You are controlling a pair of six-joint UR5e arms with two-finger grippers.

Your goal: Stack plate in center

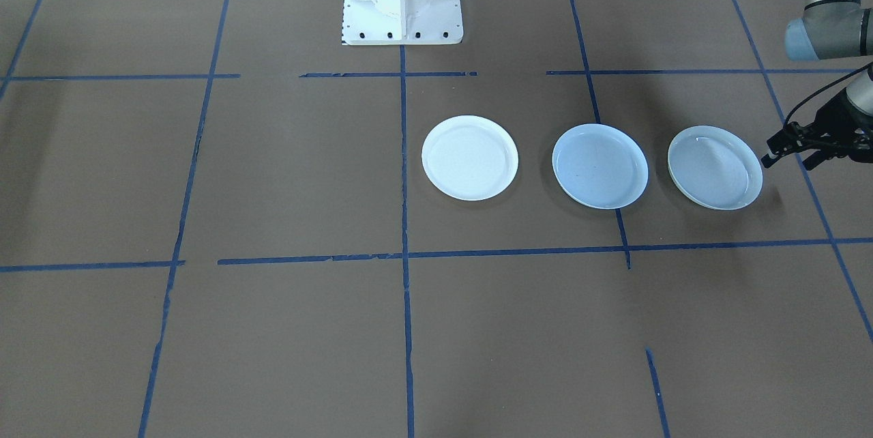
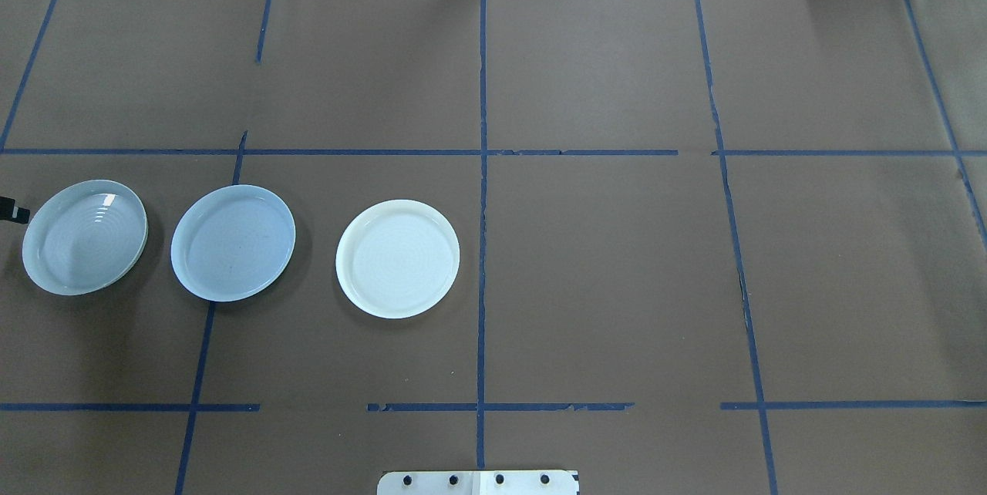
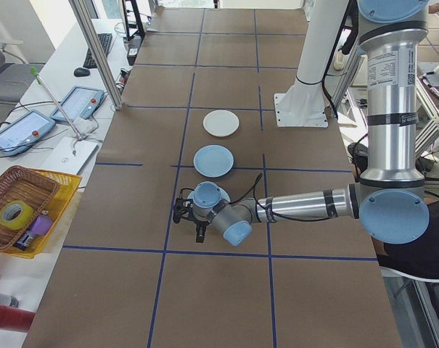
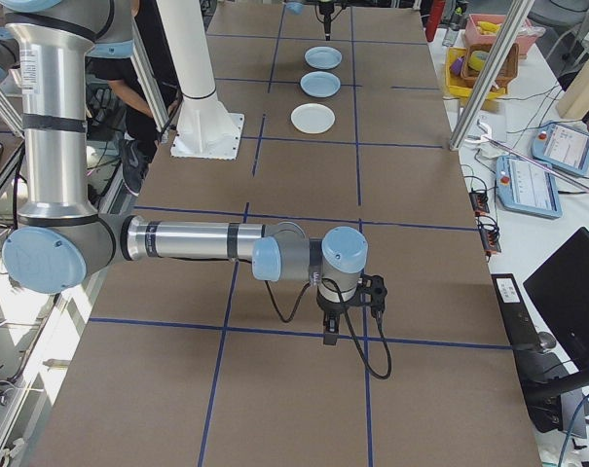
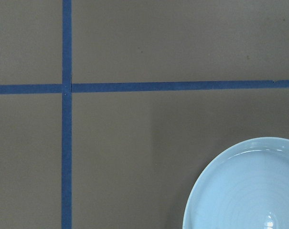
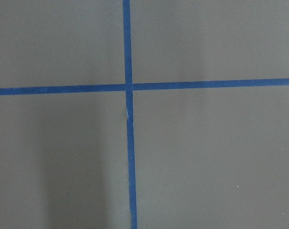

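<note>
Three shallow round plates lie in a row on the brown paper-covered table [image 2: 601, 264], each apart from its neighbour.

- Plain light blue plate with raised rim [image 2: 233, 242]: middle of the row, nothing on it, resting across a blue tape line [image 2: 202, 356].
- Bright white plate [image 2: 398, 258]: the end nearest the table's centre line.
- Pale ripple-ringed plate with light blue rim [image 2: 85, 237]: the outer end. Its rings show in the overhead and left wrist views; the front view shows only a smooth glossy surface.

Left gripper [image 1: 791, 150]: black fingers parted, nothing held, just beside the ripple-ringed plate's outer edge. The overhead view catches only a black tip at its left edge.

Right gripper [image 4: 349, 309]: seen only in the right side view, well apart from the plates; whether its jaws are parted cannot be told. Its wrist camera shows only crossed tape lines.
</note>
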